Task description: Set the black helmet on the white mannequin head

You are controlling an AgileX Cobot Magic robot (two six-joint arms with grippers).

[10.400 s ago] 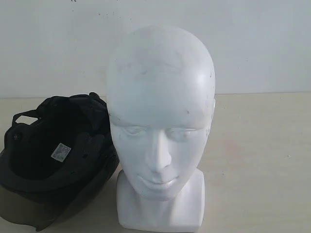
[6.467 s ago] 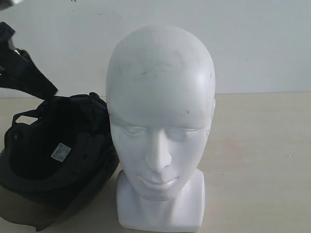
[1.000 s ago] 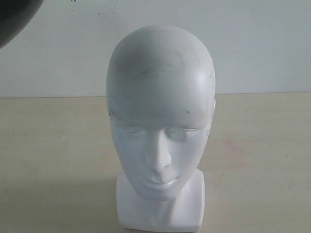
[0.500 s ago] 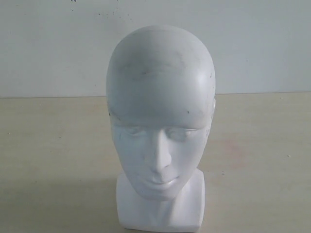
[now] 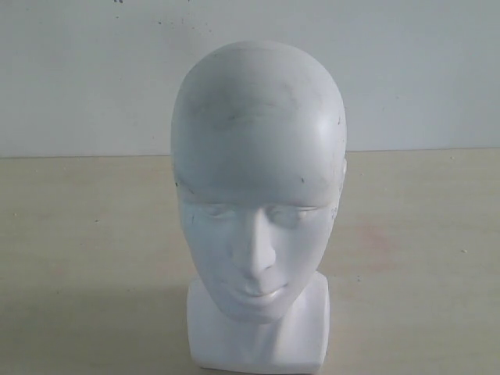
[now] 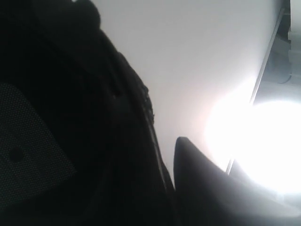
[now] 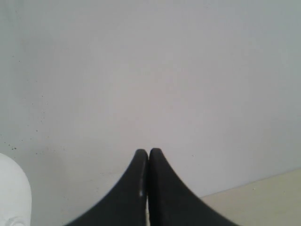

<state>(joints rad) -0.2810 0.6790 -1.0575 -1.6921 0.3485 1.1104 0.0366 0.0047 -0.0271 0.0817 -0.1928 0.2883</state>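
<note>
Filling only left wrist view: helmet (image 6: 70, 117)

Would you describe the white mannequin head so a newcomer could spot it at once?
Look at the beige table before the white wall. At its middle stands the white mannequin head, bald, facing the camera, on a blocky neck base. Unlike the black helmet, it is smooth, white and scuffed.
</note>
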